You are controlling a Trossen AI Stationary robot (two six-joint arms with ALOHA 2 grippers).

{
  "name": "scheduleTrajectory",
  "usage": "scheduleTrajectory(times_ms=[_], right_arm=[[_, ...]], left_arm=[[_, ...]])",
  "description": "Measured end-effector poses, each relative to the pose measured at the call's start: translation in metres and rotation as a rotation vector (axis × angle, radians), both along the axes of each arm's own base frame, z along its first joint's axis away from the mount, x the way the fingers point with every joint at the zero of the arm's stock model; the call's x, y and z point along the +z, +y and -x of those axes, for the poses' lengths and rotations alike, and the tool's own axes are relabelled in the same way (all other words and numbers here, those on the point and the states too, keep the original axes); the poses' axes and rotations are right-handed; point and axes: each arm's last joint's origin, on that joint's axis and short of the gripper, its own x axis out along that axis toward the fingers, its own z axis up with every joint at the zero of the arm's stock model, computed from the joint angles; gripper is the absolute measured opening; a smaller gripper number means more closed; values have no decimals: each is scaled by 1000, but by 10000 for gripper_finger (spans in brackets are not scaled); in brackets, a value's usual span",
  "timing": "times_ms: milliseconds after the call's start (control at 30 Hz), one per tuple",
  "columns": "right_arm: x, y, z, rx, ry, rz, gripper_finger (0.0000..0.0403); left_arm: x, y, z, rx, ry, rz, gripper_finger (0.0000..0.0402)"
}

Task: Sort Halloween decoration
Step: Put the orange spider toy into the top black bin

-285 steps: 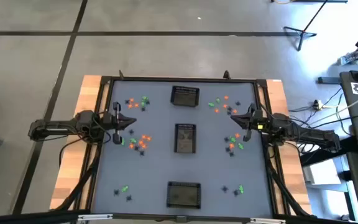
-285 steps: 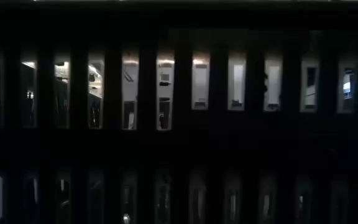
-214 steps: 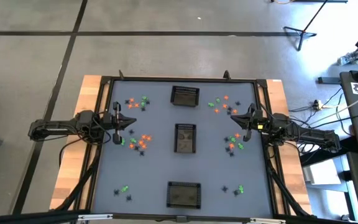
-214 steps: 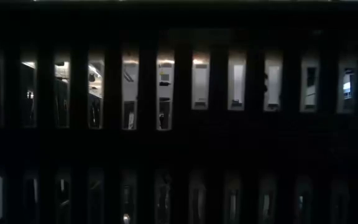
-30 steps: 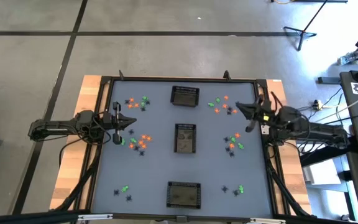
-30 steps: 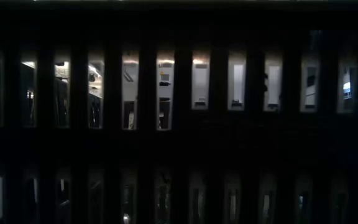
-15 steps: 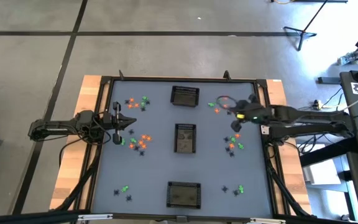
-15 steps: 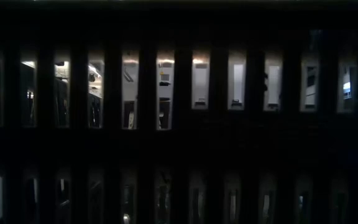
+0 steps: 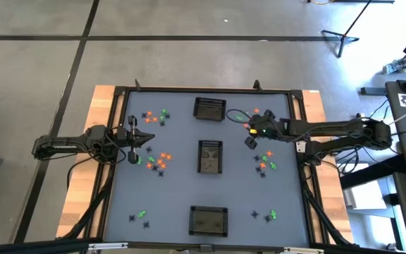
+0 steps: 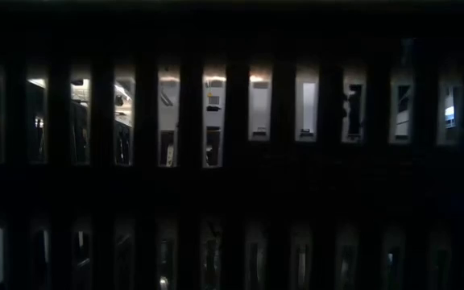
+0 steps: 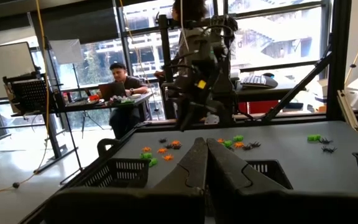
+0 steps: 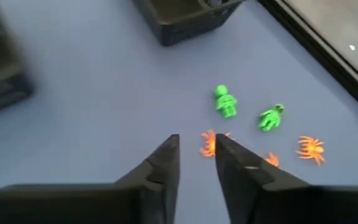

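Observation:
Halloween decoration lies in several small clusters on the grey table (image 9: 182, 190): tiny orange, green and black trinkets at the back left (image 9: 155, 116), mid left (image 9: 158, 161), back right (image 9: 249, 116) and mid right (image 9: 265, 161). My right gripper (image 9: 246, 130) reaches over the back right cluster. In the right wrist view its fingers (image 12: 166, 155) stand slightly apart, open, with an orange trinket (image 12: 207, 143) just past the tips and two green figures (image 12: 224, 101) beyond. My left gripper (image 11: 202, 152) is shut and empty at the table's left side (image 9: 145, 139).
Three black mesh baskets stand in a row down the middle: back (image 9: 210, 108), centre (image 9: 210, 155), front (image 9: 208, 220). More trinkets lie front left (image 9: 141, 215) and front right (image 9: 266, 214). A person (image 11: 120, 81) sits at a desk beyond the table. Dark bars block the low view.
My right arm has stretched left from the table's right side to over the back right cluster, and its fingers have parted. The left arm has not moved.

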Motion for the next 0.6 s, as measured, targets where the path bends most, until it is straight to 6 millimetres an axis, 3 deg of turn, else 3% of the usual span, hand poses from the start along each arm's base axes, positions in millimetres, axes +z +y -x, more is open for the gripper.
scheduleTrajectory(times_ms=[300,600], right_arm=[[-39,-50,10,-32,-42,-151,133],[-65,-62,11,-67,-20,-206,134]], left_arm=[[0,0,0,0,0,0,0],[0,0,0,2,-1,0,0]])
